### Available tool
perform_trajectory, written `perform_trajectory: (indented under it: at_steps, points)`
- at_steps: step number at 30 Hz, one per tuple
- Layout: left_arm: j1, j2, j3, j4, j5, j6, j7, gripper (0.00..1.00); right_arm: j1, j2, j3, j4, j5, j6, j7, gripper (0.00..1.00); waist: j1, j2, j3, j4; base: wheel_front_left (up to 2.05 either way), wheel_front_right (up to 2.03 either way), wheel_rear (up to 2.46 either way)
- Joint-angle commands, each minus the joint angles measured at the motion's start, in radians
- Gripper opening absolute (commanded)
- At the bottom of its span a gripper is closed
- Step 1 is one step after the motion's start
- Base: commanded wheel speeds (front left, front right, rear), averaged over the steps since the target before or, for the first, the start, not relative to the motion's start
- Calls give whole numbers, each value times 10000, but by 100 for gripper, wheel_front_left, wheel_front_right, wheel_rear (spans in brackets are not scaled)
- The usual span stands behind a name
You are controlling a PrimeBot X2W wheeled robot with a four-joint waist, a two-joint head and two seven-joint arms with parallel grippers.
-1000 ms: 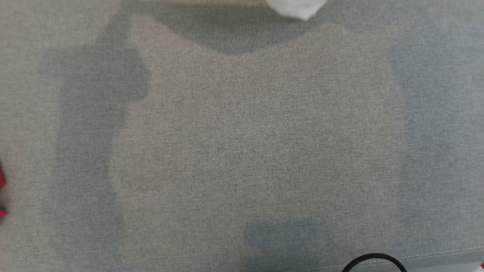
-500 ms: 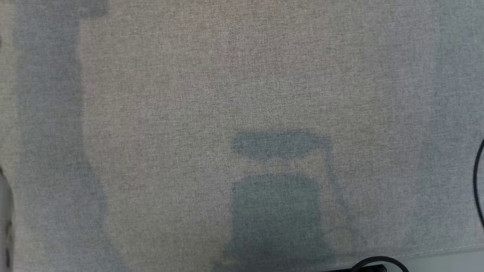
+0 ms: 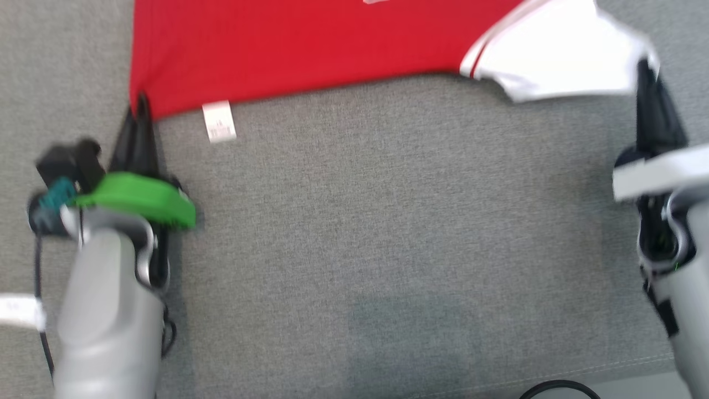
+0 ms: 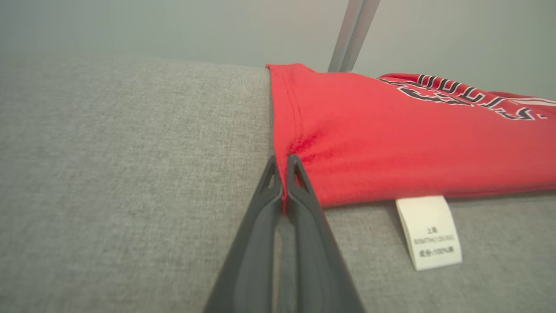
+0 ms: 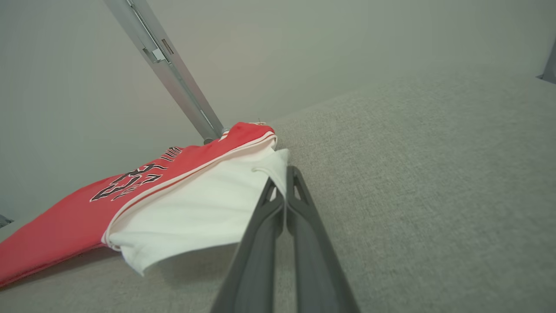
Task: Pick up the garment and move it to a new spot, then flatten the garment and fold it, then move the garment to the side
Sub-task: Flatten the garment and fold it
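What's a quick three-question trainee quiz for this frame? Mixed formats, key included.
1. True or false: the left pincer is shut on a red corner of the garment.
2. Which part of the garment does the right pincer grip? A) red hem B) white sleeve C) collar
3. Fill in: a small white ____ sticks out from the garment's near edge, close to the left pincer.

Key: 1 true; 2 B; 3 label.
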Motion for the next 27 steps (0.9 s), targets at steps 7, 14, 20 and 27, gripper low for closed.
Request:
perform_trajectory:
  at_steps: [7,14,20,27]
  points:
    - [3372,-496,1178,762,197,-59,48,0,2971,166,15,264,360,-26,-31,0,1,-1,-3124,-588,0,0,0]
    - [5637,-673,1441,819,335,-94,80,0,5127,182,346,382,673,-30,-31,0,1,-1,-4628,-386,0,0,0]
    - [6978,-692,889,547,-149,-102,43,0,6784,-146,967,358,1079,-27,-31,0,1,-1,-5398,-139,0,0,0]
    - [7880,-689,567,252,-522,41,18,0,7806,-351,1302,-131,1177,-23,-30,0,1,-1,-5736,-78,0,0,0]
